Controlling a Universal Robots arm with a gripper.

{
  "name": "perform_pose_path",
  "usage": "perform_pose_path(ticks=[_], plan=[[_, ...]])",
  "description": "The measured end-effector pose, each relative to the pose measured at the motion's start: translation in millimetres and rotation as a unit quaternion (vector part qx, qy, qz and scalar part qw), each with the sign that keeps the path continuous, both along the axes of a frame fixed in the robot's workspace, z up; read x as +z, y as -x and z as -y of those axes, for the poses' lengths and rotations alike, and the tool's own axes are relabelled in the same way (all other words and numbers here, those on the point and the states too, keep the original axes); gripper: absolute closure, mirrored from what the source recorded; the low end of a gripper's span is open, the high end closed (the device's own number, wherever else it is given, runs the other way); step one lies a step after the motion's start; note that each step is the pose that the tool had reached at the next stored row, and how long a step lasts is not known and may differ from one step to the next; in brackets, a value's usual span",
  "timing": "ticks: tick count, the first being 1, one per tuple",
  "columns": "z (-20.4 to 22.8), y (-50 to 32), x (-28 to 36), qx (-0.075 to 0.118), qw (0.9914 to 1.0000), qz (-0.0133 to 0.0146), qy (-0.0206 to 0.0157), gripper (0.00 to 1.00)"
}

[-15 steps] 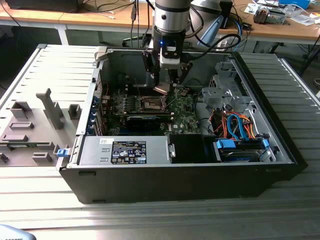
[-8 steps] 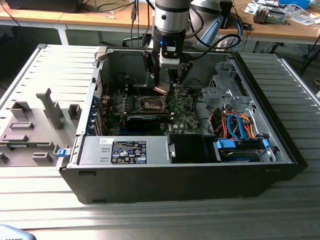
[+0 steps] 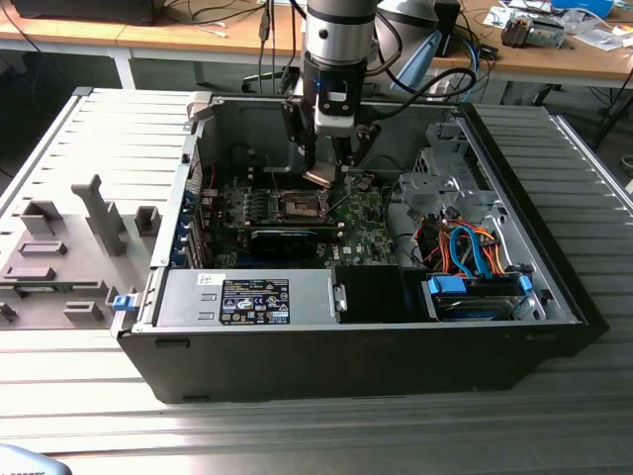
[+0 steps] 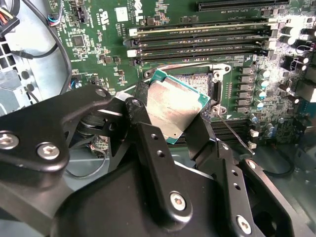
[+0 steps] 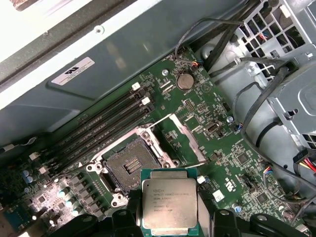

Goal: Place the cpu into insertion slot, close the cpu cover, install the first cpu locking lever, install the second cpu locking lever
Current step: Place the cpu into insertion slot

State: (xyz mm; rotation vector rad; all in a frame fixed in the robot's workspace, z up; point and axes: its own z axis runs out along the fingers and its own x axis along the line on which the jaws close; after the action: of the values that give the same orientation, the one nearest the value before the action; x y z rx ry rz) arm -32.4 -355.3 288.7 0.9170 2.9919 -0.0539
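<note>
My gripper (image 3: 324, 170) is shut on the cpu (image 3: 322, 179), a thin square chip with a silvery top, and holds it tilted just above the motherboard inside the open computer case. In both wrist views the cpu (image 5: 169, 205) (image 4: 174, 106) sits between the black fingers (image 5: 222, 220) (image 4: 139, 121). The insertion slot (image 5: 127, 165) lies open and bare on the board, close beside the chip. The cpu cover (image 5: 186, 140), a silver frame with a window, stands swung up off the slot. A thin wire lever (image 4: 233, 132) sticks out near the slot (image 4: 197, 80).
Memory slots (image 5: 106, 126) run along one side of the slot. A black memory module (image 3: 287, 237) lies in front of it in the exterior view. A drive cage (image 3: 445, 183) and orange and blue cables (image 3: 465, 247) fill the case's right. Grey fixtures (image 3: 59, 247) sit outside on the left.
</note>
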Motion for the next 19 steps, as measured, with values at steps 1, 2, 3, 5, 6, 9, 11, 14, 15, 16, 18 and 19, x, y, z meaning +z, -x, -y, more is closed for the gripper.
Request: perform_pose_path(ticks=[1,2,3,5,6,9,11,14,15,16,18,19], plan=[[0.0,0.0,0.0,-0.004,0.99999,0.0,0.0,0.46],[0.0,0.0,0.0,-0.007,0.99998,0.0,0.0,0.46],[0.0,0.0,-0.1,-0.009,0.99996,0.0,0.0,0.46],[0.0,0.0,-0.1,-0.013,0.99991,0.0,0.0,0.46],[0.0,0.0,-0.1,-0.015,0.99989,0.0,0.0,0.46],[0.0,0.0,-0.2,-0.02,0.99979,0.0,0.0,0.46],[0.0,0.0,-0.2,-0.023,0.99974,0.0,0.0,0.46],[0.0,0.0,-0.3,-0.026,0.99967,0.0,0.0,0.46],[0.0,0.0,-0.3,-0.027,0.99965,0.0,0.0,0.46],[0.0,0.0,-0.3,-0.027,0.99962,0.0,0.0,0.46],[0.0,0.0,-0.3,-0.029,0.99958,0.0,0.0,0.46],[0.0,0.0,-0.3,-0.03,0.99956,0.0,0.0,0.46]])
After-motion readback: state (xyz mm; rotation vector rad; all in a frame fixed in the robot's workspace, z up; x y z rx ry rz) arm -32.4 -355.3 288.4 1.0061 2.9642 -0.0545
